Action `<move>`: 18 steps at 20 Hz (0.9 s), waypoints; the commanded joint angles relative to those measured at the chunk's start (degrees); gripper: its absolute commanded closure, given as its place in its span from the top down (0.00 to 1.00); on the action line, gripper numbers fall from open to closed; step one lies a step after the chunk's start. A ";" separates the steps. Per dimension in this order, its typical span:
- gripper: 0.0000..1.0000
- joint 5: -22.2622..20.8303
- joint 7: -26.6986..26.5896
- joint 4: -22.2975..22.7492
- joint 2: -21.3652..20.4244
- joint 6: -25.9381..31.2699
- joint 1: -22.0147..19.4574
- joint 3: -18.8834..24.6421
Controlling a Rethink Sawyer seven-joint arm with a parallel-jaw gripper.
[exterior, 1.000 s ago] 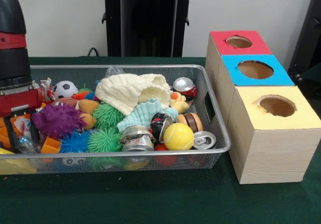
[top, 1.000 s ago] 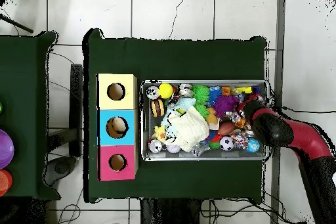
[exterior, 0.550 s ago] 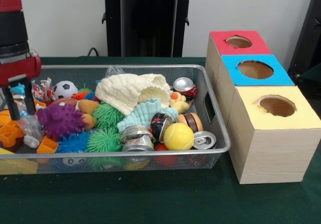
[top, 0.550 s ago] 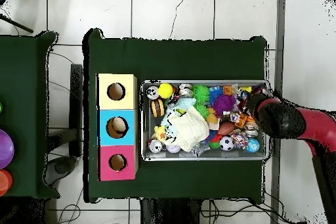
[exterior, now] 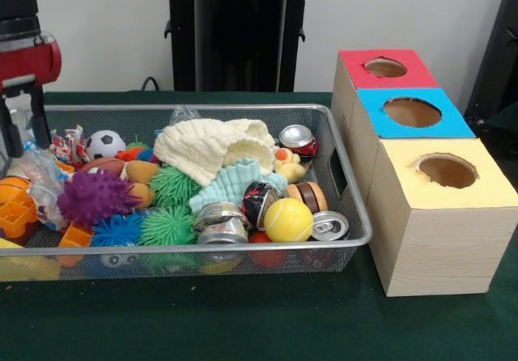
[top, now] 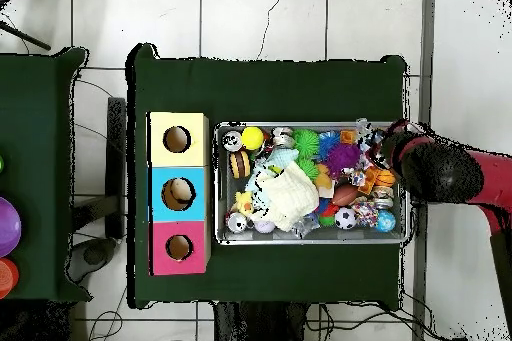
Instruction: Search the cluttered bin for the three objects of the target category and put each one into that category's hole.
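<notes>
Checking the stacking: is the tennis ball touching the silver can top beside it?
Touching. Front view shows the tennis ball pressed against the can top, no gap.

A dark green table cover (exterior: 243, 329) lies over a white tiled floor (top: 260, 17).

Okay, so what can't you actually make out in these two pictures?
- End effector, front view: at the left edge, with a gap visible between the fingers; but overhead, the arm covers it.
- Under the cream cloth: whatever it covers in the wire bin is hidden in both views.
- Yellow box's hole, front view: the bottom is hidden by the viewing angle.
</notes>
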 commanded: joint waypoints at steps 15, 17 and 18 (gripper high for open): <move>0.00 -5.82 7.85 2.97 -7.35 5.26 14.62 -15.52; 0.00 -5.22 8.84 3.39 -7.78 4.48 15.65 -16.58; 0.00 -4.82 9.36 3.67 -8.04 4.08 16.13 -17.08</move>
